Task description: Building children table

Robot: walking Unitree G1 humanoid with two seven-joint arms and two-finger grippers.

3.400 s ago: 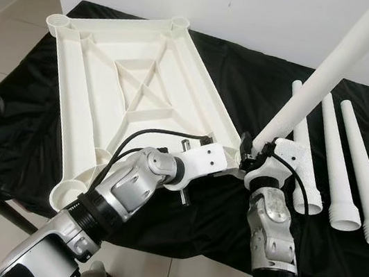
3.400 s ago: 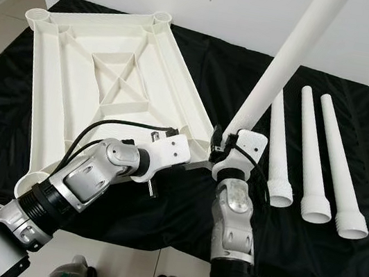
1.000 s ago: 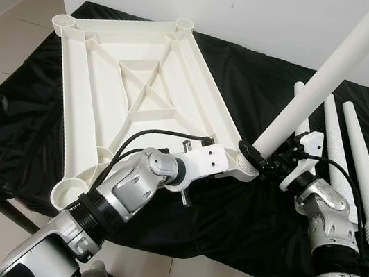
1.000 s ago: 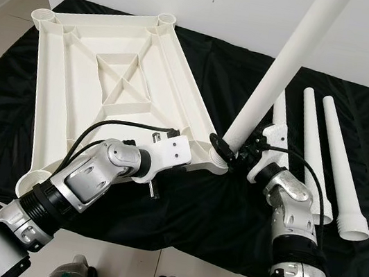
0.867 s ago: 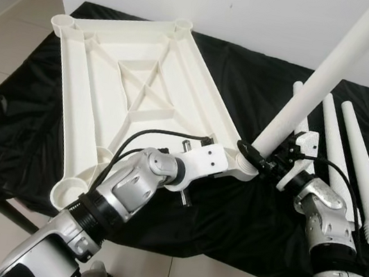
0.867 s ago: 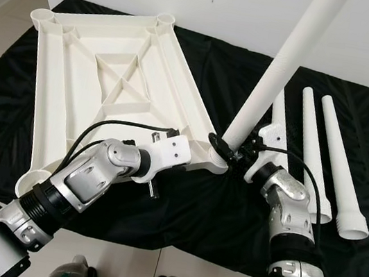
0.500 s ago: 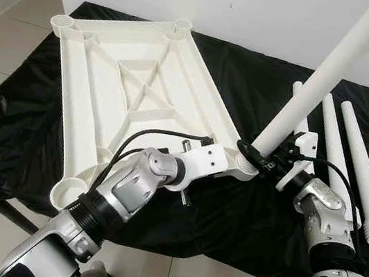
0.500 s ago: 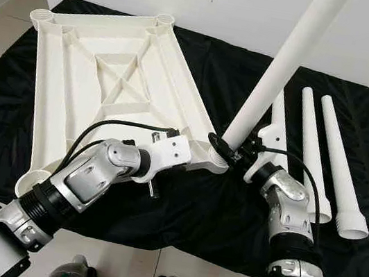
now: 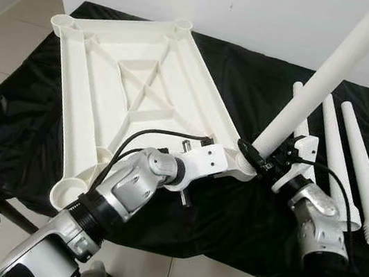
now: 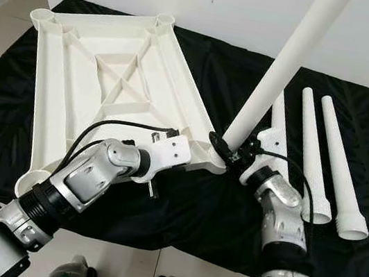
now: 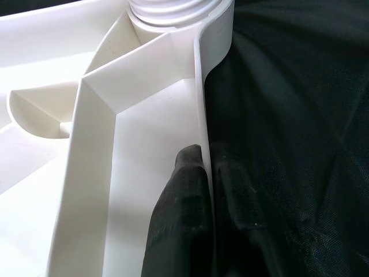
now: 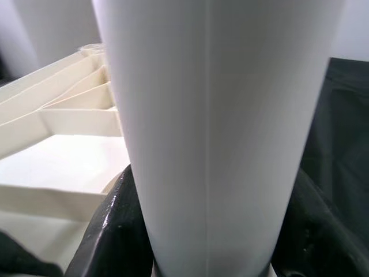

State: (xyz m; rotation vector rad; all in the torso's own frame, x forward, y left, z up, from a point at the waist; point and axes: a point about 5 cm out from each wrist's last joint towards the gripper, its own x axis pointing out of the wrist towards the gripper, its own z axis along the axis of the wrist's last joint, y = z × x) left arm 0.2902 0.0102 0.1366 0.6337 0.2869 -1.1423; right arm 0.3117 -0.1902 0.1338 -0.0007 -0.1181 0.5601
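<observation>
A white plastic tabletop [image 9: 128,94] lies upside down on a black cloth [image 9: 251,72], its ribbed underside facing up, stretching from the cloth's far left corner toward the middle of the near edge. Round sockets sit at its corners.

The left gripper [image 11: 199,190] pinches the tabletop's thin rim near the nearest right corner, one black finger inside the rim and one outside, closed tight on the plastic. This appears to brace the tabletop.

The right gripper [image 9: 265,162] grasps a long white table leg [image 9: 328,73] just above its lower end, its two black fingers wrapped around either side of the tube. The leg rises steeply up and to the right, leaning rather than upright. Its base meets the corner socket [image 9: 243,167] beside the left gripper. Whether it is fully seated cannot be told.

Three more legs lie flat along the right side of the cloth, side by side, wide threaded ends toward the near edge: the inner leg [image 10: 275,128], partly behind the right arm, the middle leg [image 9: 336,159], and the outer leg [image 9: 364,177].

The build looks to be at an early stage: the first leg is being fitted, the other three sockets stand empty, and the table has yet to be turned upright.
</observation>
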